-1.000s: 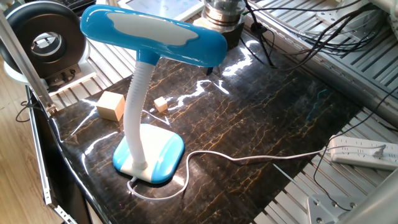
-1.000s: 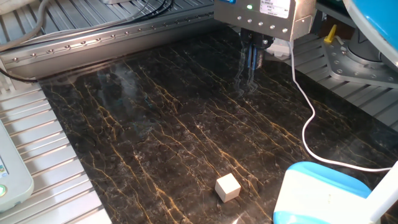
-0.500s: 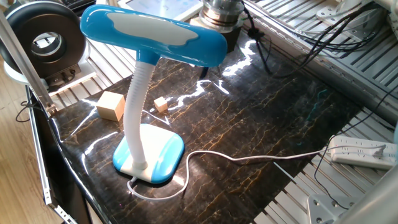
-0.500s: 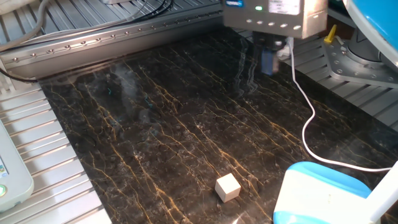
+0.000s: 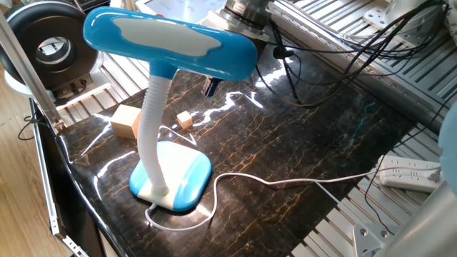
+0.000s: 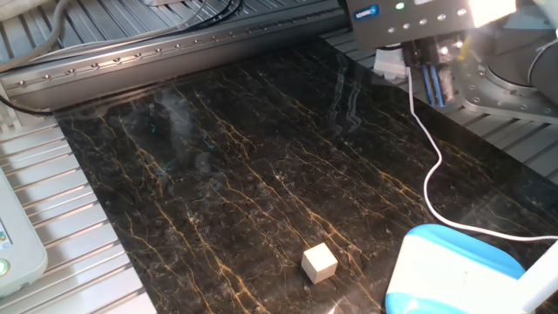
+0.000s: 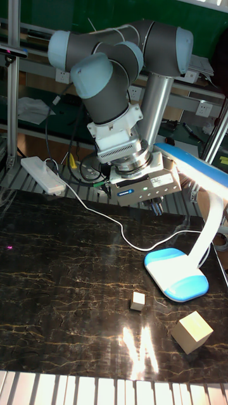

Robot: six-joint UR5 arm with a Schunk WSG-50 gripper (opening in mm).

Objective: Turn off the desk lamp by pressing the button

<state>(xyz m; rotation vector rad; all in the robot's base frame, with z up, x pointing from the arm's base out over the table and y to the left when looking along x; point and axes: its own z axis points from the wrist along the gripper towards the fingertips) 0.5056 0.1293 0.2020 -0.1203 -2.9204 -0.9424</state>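
Marble table [image 5: 300, 143], gripper [image 7: 156, 205] raised beside desk lamp [image 7: 180, 278]

The table [image 5: 300, 143] has a glossy dark marble-look top with thin golden veins, mirroring light beside the desk lamp [image 5: 171, 50]. The lamp is smooth, shiny blue and white plastic, its neck [image 5: 150, 135] ribbed. Just beside its base [image 5: 175, 175] lie two matt pale wooden cubes [image 5: 127, 120]. Ribbed bare metal rails [image 6: 157, 52] border the table.
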